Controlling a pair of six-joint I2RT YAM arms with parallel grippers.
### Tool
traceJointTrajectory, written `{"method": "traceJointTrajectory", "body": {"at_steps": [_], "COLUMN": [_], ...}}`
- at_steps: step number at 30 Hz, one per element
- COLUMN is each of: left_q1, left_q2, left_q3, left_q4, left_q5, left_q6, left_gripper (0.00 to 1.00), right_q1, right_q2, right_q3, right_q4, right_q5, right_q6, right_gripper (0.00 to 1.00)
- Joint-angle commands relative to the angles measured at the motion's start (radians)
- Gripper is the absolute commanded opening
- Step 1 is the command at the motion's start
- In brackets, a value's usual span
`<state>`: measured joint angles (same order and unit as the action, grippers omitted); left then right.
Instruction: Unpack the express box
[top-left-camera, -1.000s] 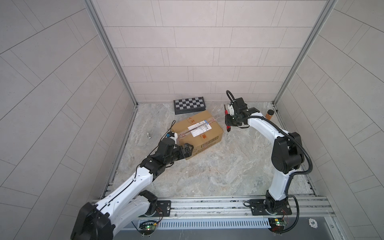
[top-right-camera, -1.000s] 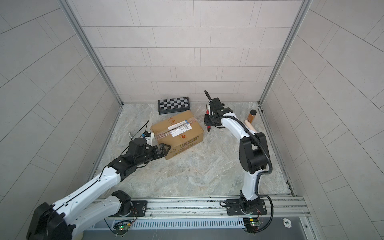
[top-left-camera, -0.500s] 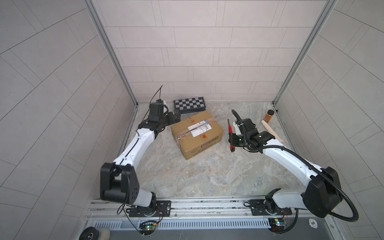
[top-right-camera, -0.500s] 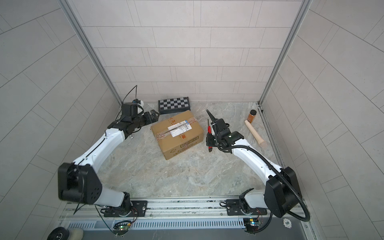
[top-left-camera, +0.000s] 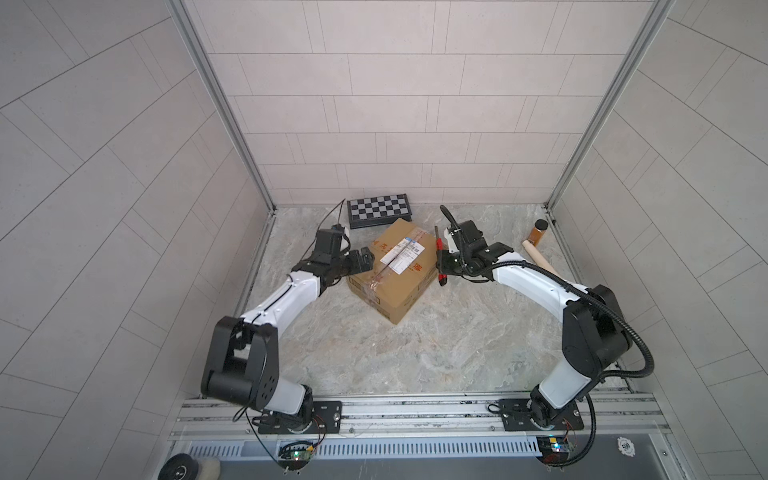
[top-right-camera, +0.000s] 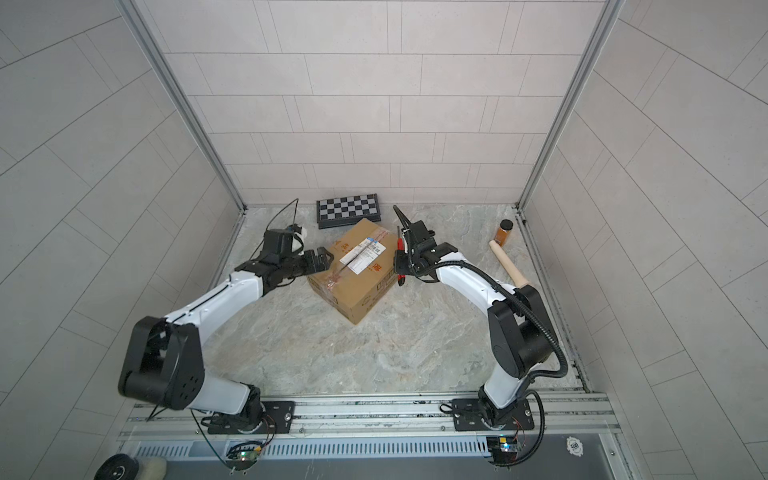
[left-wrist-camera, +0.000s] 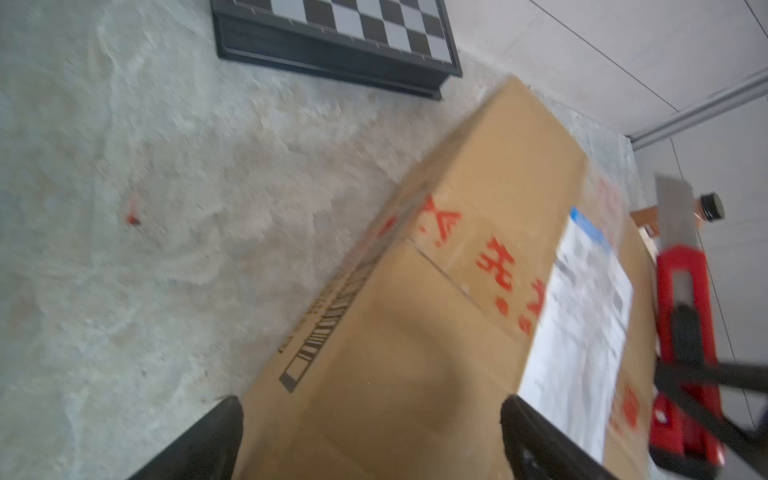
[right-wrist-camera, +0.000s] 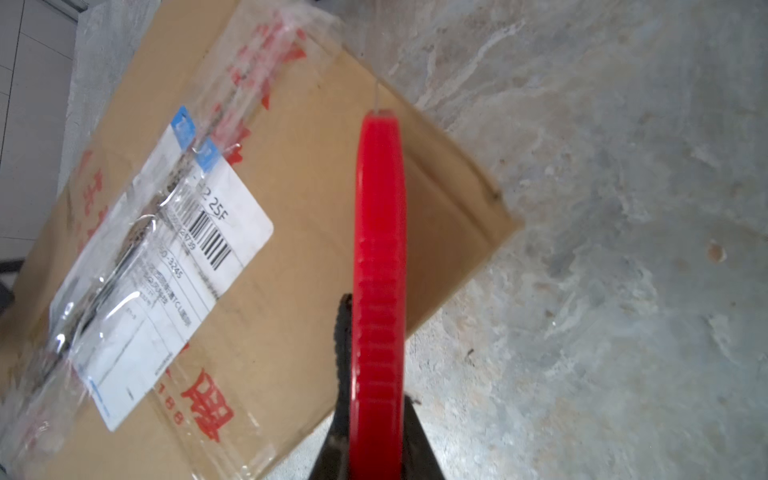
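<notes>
Both top views: the box (top-left-camera: 395, 274) (top-right-camera: 357, 274) sits on the marble floor (top-left-camera: 415, 353) near the back wall, turned cornerwise. It's taped shut, with a white label (top-left-camera: 405, 253) on top. A chessboard (top-left-camera: 379, 208) lies just behind it. The left claw (top-left-camera: 362, 262) is at the box's left top edge, spread wide. The right claw (top-left-camera: 442, 266) is just off the box's right side, clamped on a red knife (top-left-camera: 439, 257) that stands roughly upright, blade end up. Off to the right, well away from the box, there's a brown jar (top-left-camera: 539, 232) and a wooden stick (top-left-camera: 540, 259) by the wall.

Left wrist: a bit blurry. The claw's fingers (left-wrist-camera: 208, 436) are wide apart, one beside the box's (left-wrist-camera: 436, 332) side face and the other over its top. Can't tell if either is touching. There are big red characters on the top and I can make out "先". The side has a black printed barcode (left-wrist-camera: 328, 332). The label (left-wrist-camera: 582, 311) text is too smeared to read. The knife (left-wrist-camera: 685, 291) is past the far edge, with its grey blade out.

Right wrist: the knife (right-wrist-camera: 380, 270) is pinched between the dark fingers (right-wrist-camera: 345, 415). Its thin blade tip hangs over the box's (right-wrist-camera: 311, 208) top near a corner. The label (right-wrist-camera: 178, 270) is under clear tape and shows a barcode, "25F" and "3245". There's more red print below it, with "188" readable.
</notes>
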<state>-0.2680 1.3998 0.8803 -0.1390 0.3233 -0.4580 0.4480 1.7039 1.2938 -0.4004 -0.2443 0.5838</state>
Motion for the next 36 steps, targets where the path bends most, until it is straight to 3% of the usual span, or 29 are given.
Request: {"method": "traceJointTrajectory", "body": {"at_steps": [1,7,12,17,21,24,36], "left_q1": [-0.075,-0.155,-0.131,-0.109,-0.108,-0.110,-0.142], "left_q2": [-0.119,-0.322,-0.380,-0.322,-0.250,-0.194,-0.126], "left_q3": [-0.120,-0.244,-0.140,0.030,0.085,0.108,0.118], "left_q4": [0.021,0.005,-0.102,-0.061,0.147,0.302,0.512], "left_q5": [0.024,-0.054,-0.106,0.007,0.172,0.301,0.496], "left_q6": [-0.103,-0.199,-0.140,-0.093,-0.123,-0.168,-0.218], "left_gripper": [1.00,1.00,1.00,1.00,0.99,0.97,0.91], "right_q1": [-0.016,-0.079,-0.093,-0.062,0.040,0.085,0.155], "right_q2": [0.033,-0.042,-0.180,-0.318,-0.409,-0.419,-0.396], "right_q3": [0.066,0.087,0.040,-0.025,-0.088,-0.093,-0.108], "right_q4": [-0.014,-0.148,-0.213,-0.154,0.001,0.074,0.242], "right_q5": [-0.064,-0.076,-0.078,-0.242,-0.293,-0.352,-0.469], "right_q6": [-0.069,-0.174,-0.217,-0.221,-0.174,-0.129,-0.060], "right_gripper": [0.00,0.00,0.00,0.00,0.00,0.00,0.00]}}
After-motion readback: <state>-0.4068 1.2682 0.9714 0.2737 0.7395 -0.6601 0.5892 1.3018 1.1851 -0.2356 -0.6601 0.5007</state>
